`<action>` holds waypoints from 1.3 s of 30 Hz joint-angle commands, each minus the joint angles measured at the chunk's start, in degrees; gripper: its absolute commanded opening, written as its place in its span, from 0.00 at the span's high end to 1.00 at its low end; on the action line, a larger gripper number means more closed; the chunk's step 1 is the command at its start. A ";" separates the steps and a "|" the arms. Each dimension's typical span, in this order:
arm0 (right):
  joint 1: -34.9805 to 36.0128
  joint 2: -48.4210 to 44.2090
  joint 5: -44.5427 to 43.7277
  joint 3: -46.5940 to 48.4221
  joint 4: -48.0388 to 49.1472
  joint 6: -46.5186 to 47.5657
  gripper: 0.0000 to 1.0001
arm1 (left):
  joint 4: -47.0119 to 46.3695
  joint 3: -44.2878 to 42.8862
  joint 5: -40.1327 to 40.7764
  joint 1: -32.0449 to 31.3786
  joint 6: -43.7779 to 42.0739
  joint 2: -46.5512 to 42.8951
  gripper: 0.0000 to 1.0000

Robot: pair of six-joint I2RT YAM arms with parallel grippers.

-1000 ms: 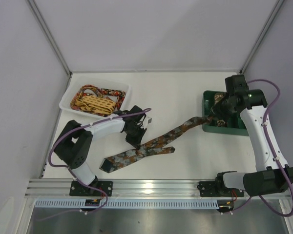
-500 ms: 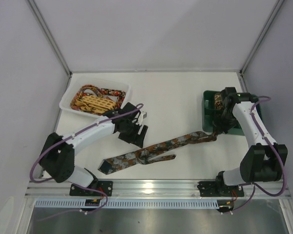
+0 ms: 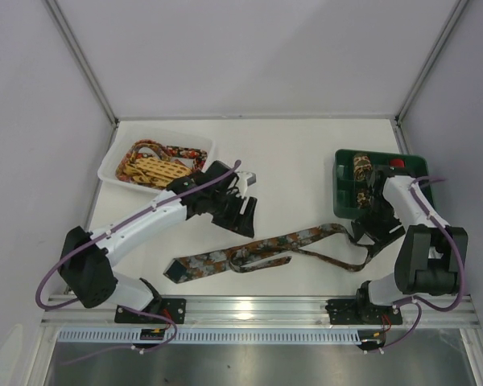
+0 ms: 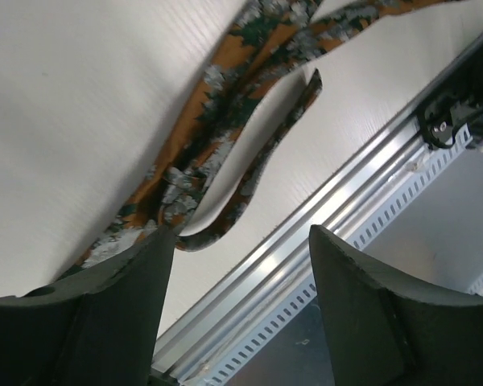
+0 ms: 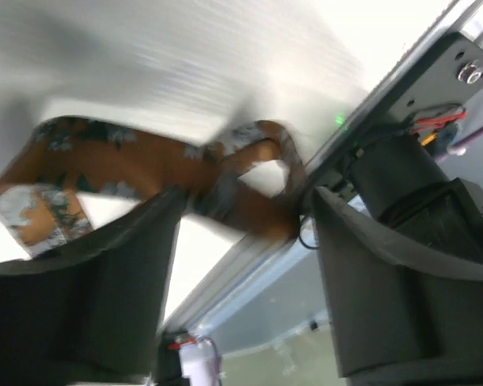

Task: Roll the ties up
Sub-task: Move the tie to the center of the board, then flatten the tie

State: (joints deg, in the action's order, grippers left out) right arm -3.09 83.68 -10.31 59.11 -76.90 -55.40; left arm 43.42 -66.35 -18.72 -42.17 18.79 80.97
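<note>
A brown and orange mottled tie [image 3: 262,251] lies unrolled across the table's near middle, its folded middle looping at the right [image 3: 356,261]. My left gripper [image 3: 245,219] hovers well above the table, open and empty. In the left wrist view the tie [image 4: 217,121] lies beyond the spread gripper [image 4: 241,310]. My right gripper [image 3: 370,236] hangs open over the looped fold, in front of the green bin [image 3: 340,211]. The right wrist view is blurred, with the tie [image 5: 137,165] past the open gripper [image 5: 243,281]. Rolled ties [image 3: 361,169] sit in the bin.
A white tray [image 3: 111,170] at the back left holds a yellow lattice tie [image 3: 159,170] and a red-floral tie [image 3: 185,151]. An aluminium rail [image 3: 258,305] runs along the near edge. Frame posts stand at both back corners.
Both grippers have opened and let go of the mottled tie, which has dropped flat onto the table. The right gripper has come back from the green bin toward the near edge. The left has shifted right.
</note>
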 commanded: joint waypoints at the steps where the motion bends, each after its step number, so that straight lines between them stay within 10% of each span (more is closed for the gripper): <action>1: 1.33 -0.88 -6.30 7.32 0.43 5.28 0.19 | -0.61 -2.21 -1.94 -3.96 1.61 1.82 0.26; 7: 2.92 -1.85 -5.00 17.86 2.01 18.11 0.06 | -7.62 -1.33 -5.88 -8.71 -0.15 2.96 0.28; 14: 2.92 -9.40 15.21 20.52 8.17 26.31 0.07 | -12.04 -0.97 -3.87 -15.65 -2.88 10.60 0.54; 39: 2.39 -15.13 28.67 15.51 10.72 27.18 0.09 | -15.91 -7.39 2.64 -18.65 -2.26 22.48 0.50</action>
State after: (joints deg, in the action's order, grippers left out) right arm -0.95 68.20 16.29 74.85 -67.88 -29.50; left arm 28.99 -71.07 -17.65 -60.36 17.52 104.90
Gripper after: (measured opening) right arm 0.915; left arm 0.494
